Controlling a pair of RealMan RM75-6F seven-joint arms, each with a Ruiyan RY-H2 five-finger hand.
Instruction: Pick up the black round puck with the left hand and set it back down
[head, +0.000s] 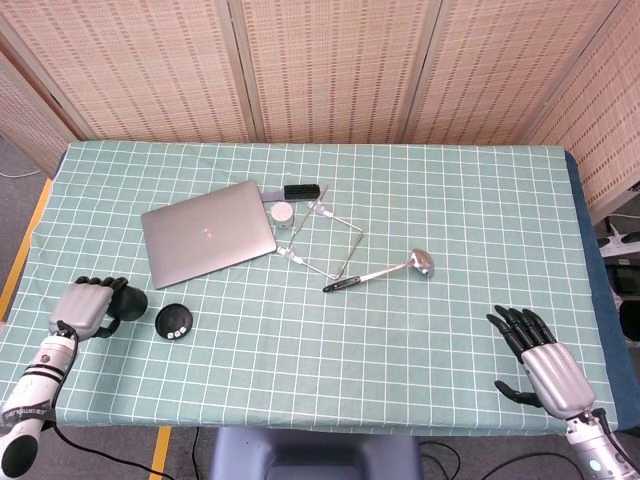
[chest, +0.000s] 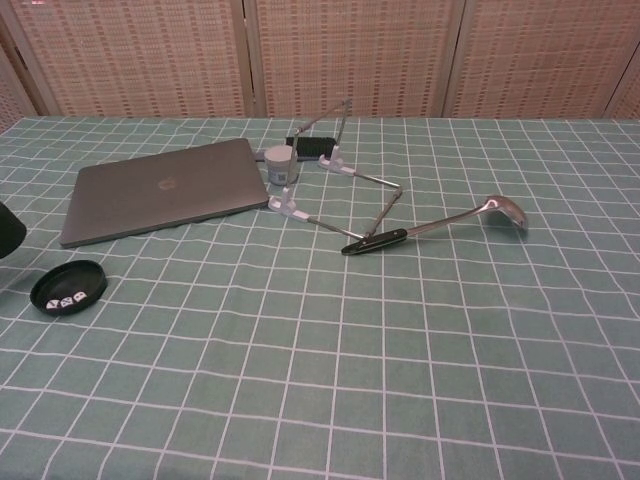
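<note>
Black round puck (head: 128, 303) sits gripped in the left hand (head: 88, 308), lifted off its base dish (head: 175, 321) on the worktop (head: 420, 340). Setting it back well likely means lowering squarely over the dish. Right hand (head: 545, 367) rests open-fingered, empty.

Lab-like staging: woven screens (head: 330, 70), checked tablecloth (head: 420, 200), laptop (head: 208, 233).
</note>
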